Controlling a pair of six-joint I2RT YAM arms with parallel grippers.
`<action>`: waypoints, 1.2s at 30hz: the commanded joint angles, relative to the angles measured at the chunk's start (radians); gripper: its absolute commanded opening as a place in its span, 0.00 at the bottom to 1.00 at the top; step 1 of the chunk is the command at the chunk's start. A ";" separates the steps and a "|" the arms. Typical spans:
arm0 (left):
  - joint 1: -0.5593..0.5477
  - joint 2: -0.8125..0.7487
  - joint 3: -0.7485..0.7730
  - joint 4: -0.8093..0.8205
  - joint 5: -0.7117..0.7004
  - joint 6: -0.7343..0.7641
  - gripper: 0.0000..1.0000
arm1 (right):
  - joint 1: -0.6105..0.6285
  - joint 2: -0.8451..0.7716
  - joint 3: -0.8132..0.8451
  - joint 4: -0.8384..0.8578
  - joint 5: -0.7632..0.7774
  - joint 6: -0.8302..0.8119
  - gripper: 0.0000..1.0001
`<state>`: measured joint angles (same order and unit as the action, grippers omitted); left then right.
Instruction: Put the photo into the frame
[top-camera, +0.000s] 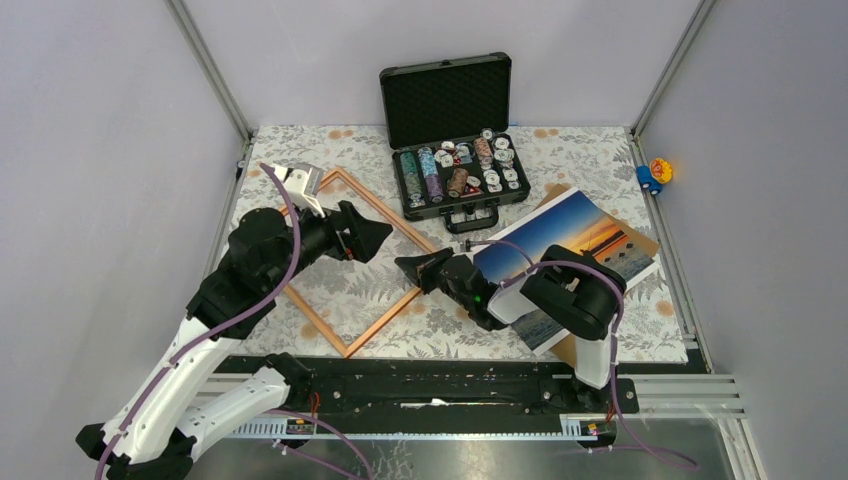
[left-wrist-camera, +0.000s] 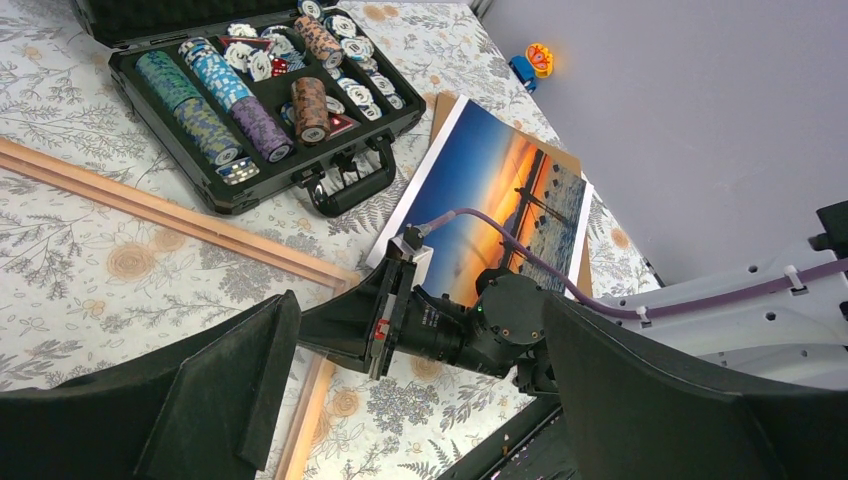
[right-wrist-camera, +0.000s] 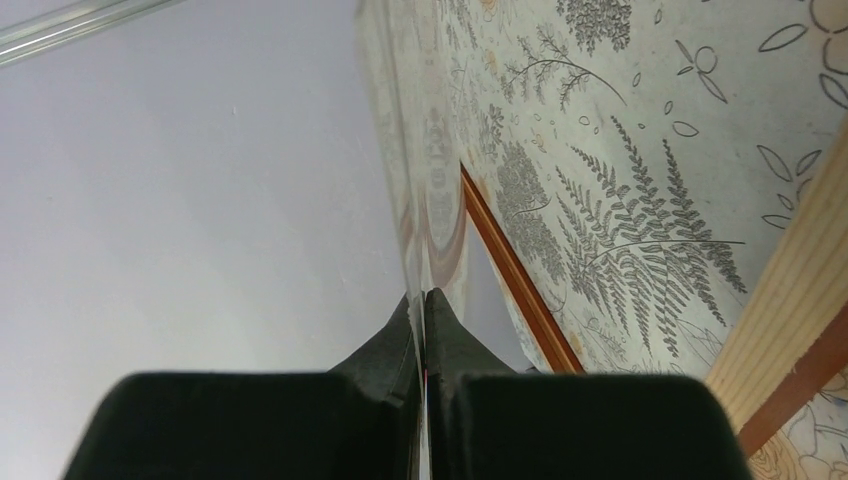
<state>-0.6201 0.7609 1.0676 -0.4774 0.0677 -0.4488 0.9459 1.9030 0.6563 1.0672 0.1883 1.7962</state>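
The photo (top-camera: 580, 235), a sunset print, lies at the right on a brown backing board (left-wrist-camera: 441, 108). My right gripper (top-camera: 405, 263) points left, shut on a thin clear sheet. In the right wrist view the thin glossy sheet (right-wrist-camera: 400, 150) runs edge-on out of the closed jaws of that gripper (right-wrist-camera: 425, 295). Its fingertips reach over the right corner of the orange-brown frame (top-camera: 384, 320), which lies flat with the tablecloth showing through. My left gripper (top-camera: 375, 238) hovers open above the frame's upper right rail (left-wrist-camera: 150, 207), holding nothing. From there the right gripper (left-wrist-camera: 330, 330) and the photo (left-wrist-camera: 490, 190) show.
An open black case of chips (top-camera: 445, 100) stands at the back centre, its handle close to the photo's far corner. A small blue and orange toy (top-camera: 655, 172) sits by the right wall. Grey walls close in the table on three sides.
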 joint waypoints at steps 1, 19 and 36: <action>0.002 -0.001 0.046 0.034 0.006 0.010 0.99 | -0.005 0.036 -0.006 0.162 -0.024 0.030 0.00; 0.002 0.006 0.038 0.036 0.006 0.010 0.99 | 0.004 0.106 0.004 0.279 -0.016 0.081 0.00; 0.002 0.021 0.003 0.004 0.006 -0.039 0.99 | 0.023 0.073 -0.027 0.111 -0.024 -0.104 0.41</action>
<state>-0.6205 0.7685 1.0710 -0.4782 0.0681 -0.4534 0.9577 2.0315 0.6411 1.2541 0.1665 1.7782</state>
